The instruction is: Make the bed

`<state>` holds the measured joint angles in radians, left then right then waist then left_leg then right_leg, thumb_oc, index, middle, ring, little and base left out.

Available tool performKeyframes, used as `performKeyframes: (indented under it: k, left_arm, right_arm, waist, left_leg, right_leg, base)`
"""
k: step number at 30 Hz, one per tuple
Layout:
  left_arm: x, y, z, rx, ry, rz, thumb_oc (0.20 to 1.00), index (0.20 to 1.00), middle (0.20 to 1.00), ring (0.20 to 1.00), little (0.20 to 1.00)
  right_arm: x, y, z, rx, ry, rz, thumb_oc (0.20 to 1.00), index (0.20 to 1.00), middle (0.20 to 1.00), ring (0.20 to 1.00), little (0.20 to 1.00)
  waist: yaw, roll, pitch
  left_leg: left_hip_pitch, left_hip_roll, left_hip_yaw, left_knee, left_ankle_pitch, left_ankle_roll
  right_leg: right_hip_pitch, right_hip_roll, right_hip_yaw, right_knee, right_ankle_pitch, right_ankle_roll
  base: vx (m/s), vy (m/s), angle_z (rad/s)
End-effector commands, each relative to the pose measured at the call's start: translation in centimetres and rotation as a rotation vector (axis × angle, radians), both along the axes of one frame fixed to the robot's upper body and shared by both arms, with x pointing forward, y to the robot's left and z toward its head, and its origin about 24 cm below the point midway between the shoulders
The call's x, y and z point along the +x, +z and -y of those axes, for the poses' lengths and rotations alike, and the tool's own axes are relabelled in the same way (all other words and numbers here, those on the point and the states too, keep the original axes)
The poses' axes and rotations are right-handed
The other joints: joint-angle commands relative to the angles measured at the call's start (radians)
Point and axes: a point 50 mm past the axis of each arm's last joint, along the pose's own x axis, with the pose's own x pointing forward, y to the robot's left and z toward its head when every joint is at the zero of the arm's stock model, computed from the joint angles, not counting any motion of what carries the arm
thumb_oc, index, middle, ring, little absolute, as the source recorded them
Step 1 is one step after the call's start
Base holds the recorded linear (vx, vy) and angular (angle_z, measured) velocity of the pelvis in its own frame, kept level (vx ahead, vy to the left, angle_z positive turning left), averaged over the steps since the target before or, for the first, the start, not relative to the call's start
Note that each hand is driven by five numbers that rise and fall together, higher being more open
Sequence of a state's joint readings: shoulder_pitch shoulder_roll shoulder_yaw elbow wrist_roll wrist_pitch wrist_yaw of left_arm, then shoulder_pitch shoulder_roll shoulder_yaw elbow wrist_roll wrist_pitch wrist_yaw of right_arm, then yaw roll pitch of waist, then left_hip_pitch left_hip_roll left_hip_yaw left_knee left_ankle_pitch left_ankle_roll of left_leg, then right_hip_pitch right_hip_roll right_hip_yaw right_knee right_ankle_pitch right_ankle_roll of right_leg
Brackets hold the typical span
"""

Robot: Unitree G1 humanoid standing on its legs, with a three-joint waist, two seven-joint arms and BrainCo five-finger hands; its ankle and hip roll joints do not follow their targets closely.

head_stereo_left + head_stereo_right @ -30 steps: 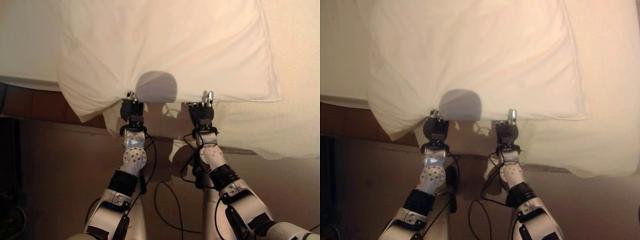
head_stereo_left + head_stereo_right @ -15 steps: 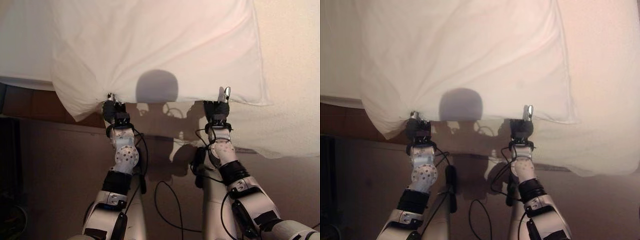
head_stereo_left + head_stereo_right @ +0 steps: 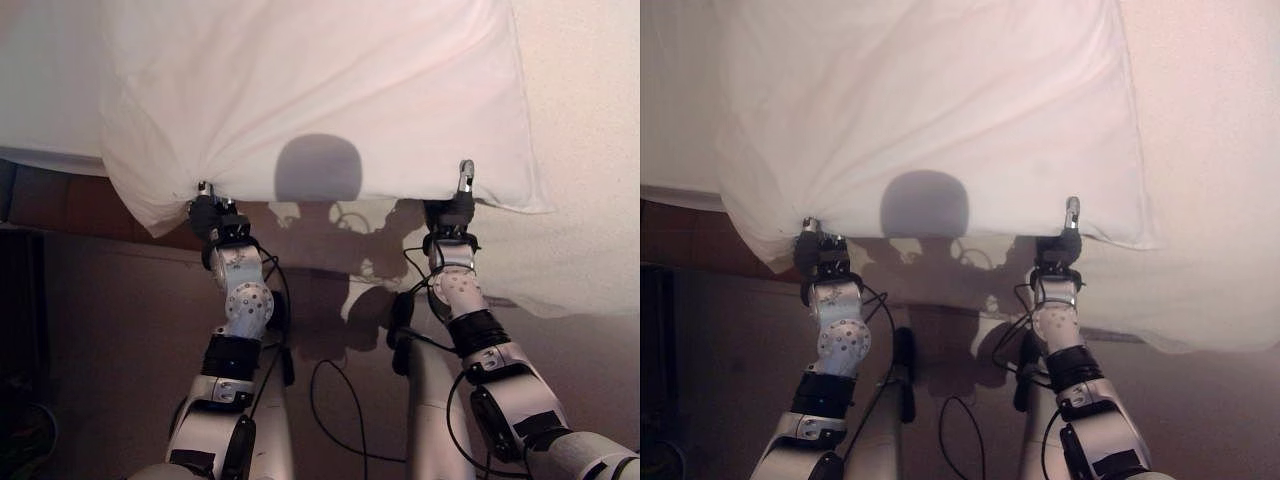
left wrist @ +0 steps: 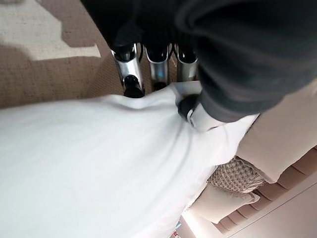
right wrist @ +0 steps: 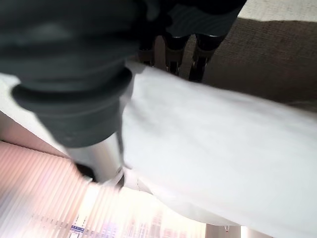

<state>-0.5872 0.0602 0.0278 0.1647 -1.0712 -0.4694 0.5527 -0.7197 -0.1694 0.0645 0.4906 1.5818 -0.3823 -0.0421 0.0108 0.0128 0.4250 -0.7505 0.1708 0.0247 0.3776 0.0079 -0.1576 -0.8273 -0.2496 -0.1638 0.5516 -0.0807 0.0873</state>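
A white pillow (image 3: 310, 90) lies across the bed, its near edge hanging toward me. My left hand (image 3: 207, 212) grips that edge close to the pillow's left corner, where the cloth bunches into folds. In the left wrist view the fingers (image 4: 126, 64) sit under the pillow (image 4: 89, 163) and the thumb presses on top. My right hand (image 3: 452, 210) is closing on the same edge near the right corner. In the right wrist view its fingers (image 5: 173, 47) are beneath the pillow (image 5: 213, 144) and the thumb lies over it. The edge runs between both hands.
A cream bedcover (image 3: 590, 150) spreads under and right of the pillow, draping over the bed's side. White sheet (image 3: 40, 100) shows at the left above a brown bed frame (image 3: 60, 205). Brown carpet (image 3: 120, 330) runs below.
Both hands have moved apart along the pillow's near edge, the left toward the left corner and the right toward the right corner. The edge between them is now drawn straighter.
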Motion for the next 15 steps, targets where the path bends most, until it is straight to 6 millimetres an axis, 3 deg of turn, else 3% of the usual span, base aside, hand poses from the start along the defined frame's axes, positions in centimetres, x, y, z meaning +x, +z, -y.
performKeyframes:
  k: [1, 10, 11, 12, 13, 14, 15]
  left_arm:
    - [-2.8, 2.1, -5.6, 0.033, 0.288, 0.154, 0.2, 0.2, 0.2, 0.2, 0.2]
    - [-2.8, 1.2, -5.1, 0.004, 0.251, 0.139, 0.2, 0.2, 0.2, 0.2, 0.2]
    - [-2.8, 1.1, -5.1, 0.004, 0.25, 0.139, 0.329, 0.329, 0.329, 0.329, 0.329]
    - [-2.8, 1.0, -5.1, -0.01, 0.248, 0.133, 0.391, 0.391, 0.391, 0.391, 0.391]
    - [-2.8, 0.7, -5.1, -0.015, 0.246, 0.126, 0.652, 0.652, 0.652, 0.652, 0.652]
    - [-2.7, 0.5, -5.1, -0.024, 0.243, 0.117, 1.0, 1.0, 1.0, 1.0, 1.0]
    - [-2.6, -0.2, -5.0, -0.052, 0.234, 0.092, 1.0, 1.0, 1.0, 1.0, 1.0]
  right_arm:
    - [-0.3, 1.8, 1.9, -0.03, -0.084, 0.095, 0.2, 0.2, 0.2, 0.2, 0.2]
    - [-1.0, 2.4, 1.0, -0.026, -0.048, 0.179, 0.2, 0.2, 0.2, 0.2, 0.2]
    - [-1.1, 2.4, 1.0, -0.027, -0.049, 0.179, 0.2, 0.2, 0.2, 0.2, 0.2]
    - [-1.2, 2.6, 0.9, -0.021, -0.044, 0.198, 0.2, 0.2, 0.2, 0.2, 0.2]
    - [-1.5, 2.8, 0.7, -0.009, -0.038, 0.216, 0.2, 0.2, 0.2, 0.2, 0.2]
    - [-1.6, 2.9, 0.5, -0.004, -0.034, 0.231, 0.2, 0.2, 0.2, 0.2, 0.2]
    - [-2.0, 3.2, 0.0, 0.008, -0.016, 0.265, 0.2, 0.2, 0.2, 0.2, 0.2]
  waist:
    - [0.008, 0.014, -0.088]
    - [0.0, 0.014, -0.094]
    - [0.0, 0.014, -0.095]
    - [-0.002, 0.013, -0.094]
    - [-0.004, 0.012, -0.095]
    - [-0.004, 0.011, -0.094]
    - [-0.007, 0.009, -0.093]
  left_leg:
    - [-0.07, -0.102, 0.033, 0.031, -0.038, 0.138]
    - [-0.077, -0.104, 0.036, 0.031, -0.039, 0.141]
    - [-0.077, -0.104, 0.036, 0.031, -0.039, 0.141]
    - [-0.078, -0.103, 0.036, 0.031, -0.039, 0.142]
    - [-0.078, -0.103, 0.037, 0.031, -0.039, 0.141]
    - [-0.079, -0.103, 0.036, 0.032, -0.039, 0.142]
    - [-0.08, -0.102, 0.038, 0.035, -0.041, 0.143]
  right_leg:
    - [0.013, 0.068, -0.021, -0.091, 0.055, 0.03]
    - [0.002, 0.068, -0.017, -0.086, 0.054, 0.028]
    - [0.002, 0.068, -0.017, -0.086, 0.054, 0.028]
    - [0.002, 0.068, -0.017, -0.086, 0.054, 0.028]
    - [0.003, 0.068, -0.017, -0.087, 0.053, 0.028]
    - [0.001, 0.068, -0.017, -0.085, 0.053, 0.029]
    - [-0.002, 0.069, -0.015, -0.082, 0.054, 0.028]
  base:
    - [0.0, 0.0, 0.0]
    - [0.0, 0.0, 0.0]
    - [0.0, 0.0, 0.0]
    - [0.0, 0.0, 0.0]
    - [0.0, 0.0, 0.0]
    - [0.0, 0.0, 0.0]
    - [0.0, 0.0, 0.0]
